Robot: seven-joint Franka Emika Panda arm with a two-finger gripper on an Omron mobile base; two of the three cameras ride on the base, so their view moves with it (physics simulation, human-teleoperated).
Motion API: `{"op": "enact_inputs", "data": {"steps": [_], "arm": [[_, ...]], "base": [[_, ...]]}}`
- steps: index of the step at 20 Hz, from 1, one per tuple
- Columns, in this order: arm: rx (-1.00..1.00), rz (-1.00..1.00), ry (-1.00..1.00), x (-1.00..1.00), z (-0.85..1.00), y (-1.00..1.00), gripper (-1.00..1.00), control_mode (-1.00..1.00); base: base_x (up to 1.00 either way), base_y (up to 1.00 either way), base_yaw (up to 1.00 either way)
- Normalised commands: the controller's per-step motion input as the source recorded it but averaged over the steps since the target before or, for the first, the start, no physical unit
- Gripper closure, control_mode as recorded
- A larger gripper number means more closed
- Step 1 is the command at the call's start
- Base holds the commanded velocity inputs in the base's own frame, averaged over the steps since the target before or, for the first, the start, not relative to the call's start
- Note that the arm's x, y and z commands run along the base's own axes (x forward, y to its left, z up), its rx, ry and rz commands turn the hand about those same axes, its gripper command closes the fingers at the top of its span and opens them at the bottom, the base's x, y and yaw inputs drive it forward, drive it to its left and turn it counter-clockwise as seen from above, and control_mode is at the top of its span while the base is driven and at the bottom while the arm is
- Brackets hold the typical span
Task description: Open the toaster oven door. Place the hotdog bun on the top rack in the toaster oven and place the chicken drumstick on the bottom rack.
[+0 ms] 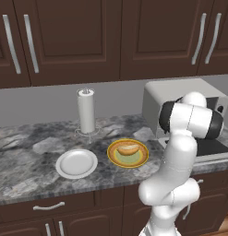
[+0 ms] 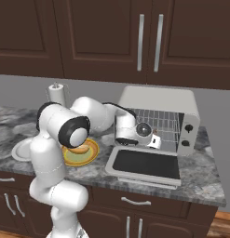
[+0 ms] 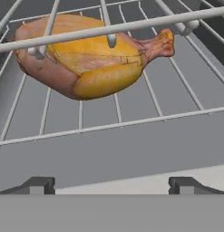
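Hand view: chicken drumstick lies on the bottom rack at 12 o'clock; claw wide, holding nothing.

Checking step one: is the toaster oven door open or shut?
Open. The toaster oven door lies folded down flat on the counter, leaving the wire racks exposed.

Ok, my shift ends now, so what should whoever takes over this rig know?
Gripper: open, empty, at the toaster oven mouth.
Toaster oven door: folded down, open.
Chicken drumstick: lying on the bottom rack, released.
Hotdog bun: on the yellow plate on the counter.
Done: door, drumstick.
Left: put the bun on the top rack.
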Motion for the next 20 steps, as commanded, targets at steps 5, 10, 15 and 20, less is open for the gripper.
{"op": "enact_inputs", "data": {"steps": [5,10,15,20], "arm": [[0.02,0.00,0.05,-0.24,0.41,-0.05,-1.00,-1.00],[0.01,0.00,0.00,-0.32,0.40,-0.13,-1.00,-1.00],[0.04,0.00,-0.03,-0.30,0.38,-0.03,-1.00,-1.00],[0.04,0.00,-0.04,-0.19,0.37,0.00,-1.00,-1.00]], "base": [[0.00,0.00,0.00],[0.00,0.00,0.00],[0.00,0.00,0.00],[0.00,0.00,0.00]]}}
